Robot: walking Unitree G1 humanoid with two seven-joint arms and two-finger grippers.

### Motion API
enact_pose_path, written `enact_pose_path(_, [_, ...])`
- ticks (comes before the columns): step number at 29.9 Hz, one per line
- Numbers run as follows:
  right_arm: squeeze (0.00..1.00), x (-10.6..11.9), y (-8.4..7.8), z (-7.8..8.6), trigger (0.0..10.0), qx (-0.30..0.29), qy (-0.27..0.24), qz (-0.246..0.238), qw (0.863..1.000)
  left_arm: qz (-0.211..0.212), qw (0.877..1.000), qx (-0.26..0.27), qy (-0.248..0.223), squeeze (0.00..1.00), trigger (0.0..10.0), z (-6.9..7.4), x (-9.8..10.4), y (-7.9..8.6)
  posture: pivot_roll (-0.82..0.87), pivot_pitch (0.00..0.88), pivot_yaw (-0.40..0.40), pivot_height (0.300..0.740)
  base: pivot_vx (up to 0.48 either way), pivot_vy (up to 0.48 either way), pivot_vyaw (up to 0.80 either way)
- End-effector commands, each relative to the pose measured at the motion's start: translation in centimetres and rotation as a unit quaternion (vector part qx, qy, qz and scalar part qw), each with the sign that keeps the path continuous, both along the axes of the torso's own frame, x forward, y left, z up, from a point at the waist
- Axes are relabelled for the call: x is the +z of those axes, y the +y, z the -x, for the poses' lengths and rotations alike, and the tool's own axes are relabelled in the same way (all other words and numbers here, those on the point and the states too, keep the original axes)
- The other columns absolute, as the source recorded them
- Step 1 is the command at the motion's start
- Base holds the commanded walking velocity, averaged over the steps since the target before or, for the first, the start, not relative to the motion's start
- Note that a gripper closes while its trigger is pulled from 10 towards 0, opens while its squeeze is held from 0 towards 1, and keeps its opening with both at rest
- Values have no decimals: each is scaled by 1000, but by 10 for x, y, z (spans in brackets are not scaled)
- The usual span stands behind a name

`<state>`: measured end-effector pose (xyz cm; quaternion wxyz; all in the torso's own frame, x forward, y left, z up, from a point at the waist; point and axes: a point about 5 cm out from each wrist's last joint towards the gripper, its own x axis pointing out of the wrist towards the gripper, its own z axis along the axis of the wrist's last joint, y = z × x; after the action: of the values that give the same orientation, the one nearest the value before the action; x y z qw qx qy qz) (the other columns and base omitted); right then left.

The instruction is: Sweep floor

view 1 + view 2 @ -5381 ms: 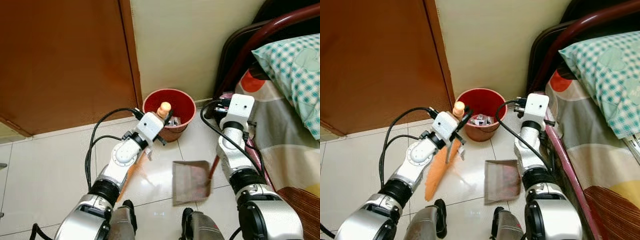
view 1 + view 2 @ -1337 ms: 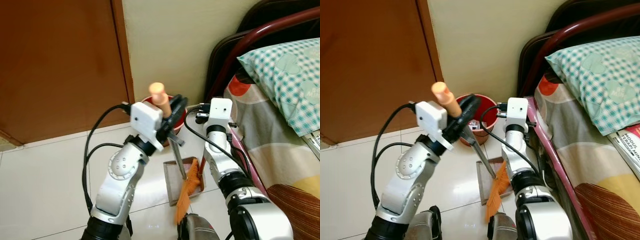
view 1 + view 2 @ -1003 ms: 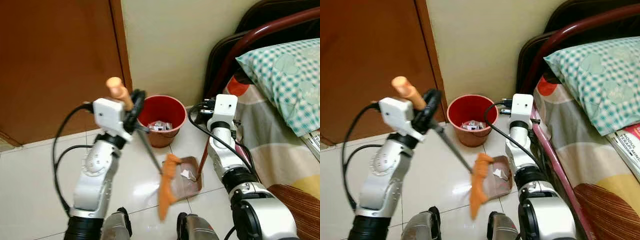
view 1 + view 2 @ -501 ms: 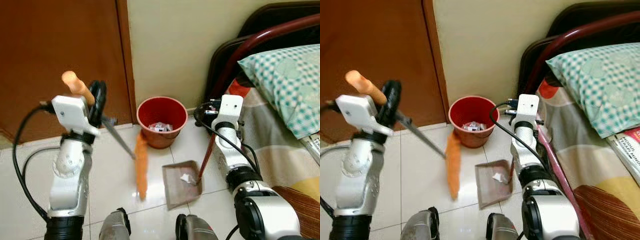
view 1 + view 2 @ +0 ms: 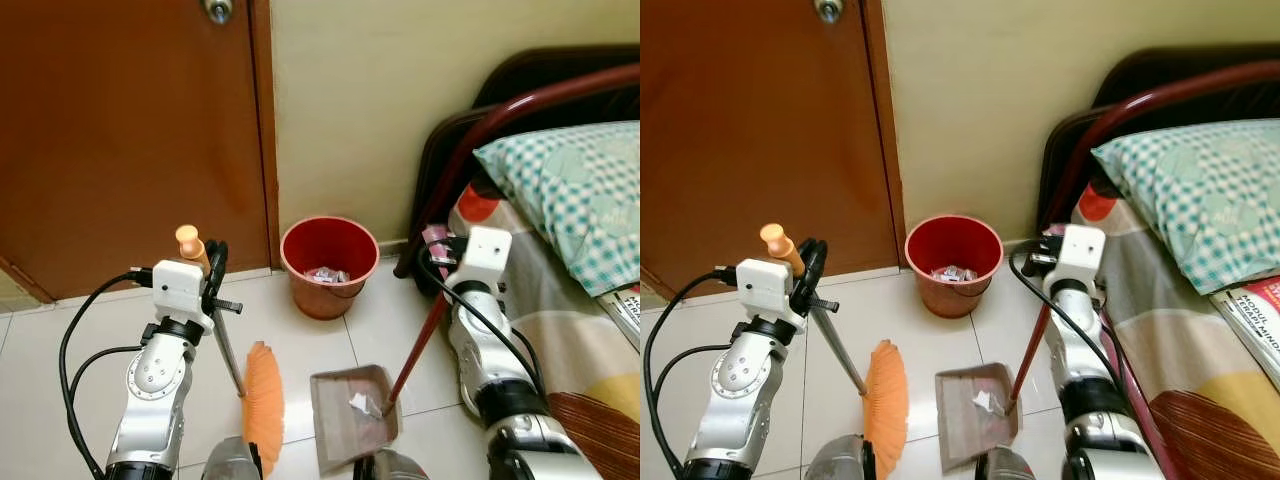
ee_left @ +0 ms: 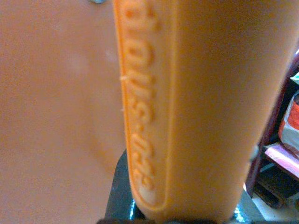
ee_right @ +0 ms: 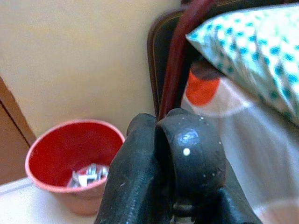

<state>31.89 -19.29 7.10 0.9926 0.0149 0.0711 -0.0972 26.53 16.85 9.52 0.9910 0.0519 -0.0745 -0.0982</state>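
Note:
My left gripper [image 5: 214, 268] is shut on the orange-tipped handle [image 6: 196, 107] of a broom. Its thin shaft slants down to the orange bristles [image 5: 263, 408], which rest on the white tiles just left of the dustpan. The brown dustpan [image 5: 352, 428] lies flat on the floor between my arms with a white paper scrap [image 5: 360, 403] in it. Its red stick handle [image 5: 415, 350] rises to my right gripper [image 5: 438, 262], which is shut on it. The fingers [image 7: 187, 154] are pressed together in the right wrist view. A red bucket [image 5: 329, 265] with scraps inside stands against the wall beyond the dustpan.
A brown door [image 5: 130, 130] fills the left of the wall. A bed with a dark red frame [image 5: 480, 140], a checked pillow [image 5: 570, 190] and books [image 5: 1255, 300] runs along the right. My feet show at the bottom edge.
My left arm has swung the broom off the dustpan to the left, so the bristles now stand on the tiles. The camera has tilted up. The dustpan holds a scrap.

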Motion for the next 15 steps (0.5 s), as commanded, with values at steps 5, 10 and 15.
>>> enact_pose_path(5, [0, -8, -12, 16, 10000, 0, 44, -2, 999, -15, 1000, -4, -13, 0, 10000, -3, 2, 0, 28, 0, -26, 740, 0, 0, 0])
enact_pose_path(10, [0, -20, -19, 37, 10000, -10, 92, -21, 995, -13, 1000, -6, -12, 0, 10000, -2, -2, -4, 18, 5, -24, 740, 0, 0, 0])
enact_pose_path(15, [0, -22, -22, 51, 10000, 13, 130, -27, 991, -14, 1000, -6, -10, 0, 10000, -1, -4, -3, 10, 11, -23, 740, 0, 0, 0])
